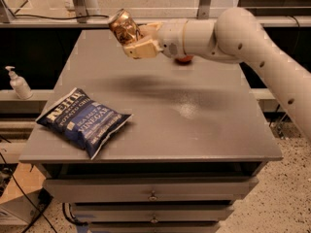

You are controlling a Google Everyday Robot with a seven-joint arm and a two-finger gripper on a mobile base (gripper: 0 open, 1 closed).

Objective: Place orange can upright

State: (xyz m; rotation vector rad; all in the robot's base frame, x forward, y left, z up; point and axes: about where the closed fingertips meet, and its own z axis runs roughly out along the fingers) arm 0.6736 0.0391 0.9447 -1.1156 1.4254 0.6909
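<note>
Camera view: tool [132, 37] clamped on orange can [124, 25], which is tilted and in the air above surface [194, 130] at 11 o'clock. Apple [183, 59] at 12 o'clock, mostly hidden behind the wrist. Chip bag [82, 121] lies at 8 o'clock.

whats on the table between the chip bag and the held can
Only bare tabletop, in the camera view; the gripper holds the orange can raised above its far side.

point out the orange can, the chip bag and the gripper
orange can [123, 26]: camera view, middle of its side
chip bag [83, 121]: camera view, centre of its blue front
gripper [133, 38]: camera view, between its fingers, shut on the orange can above the far side of the table [194, 130]
</note>
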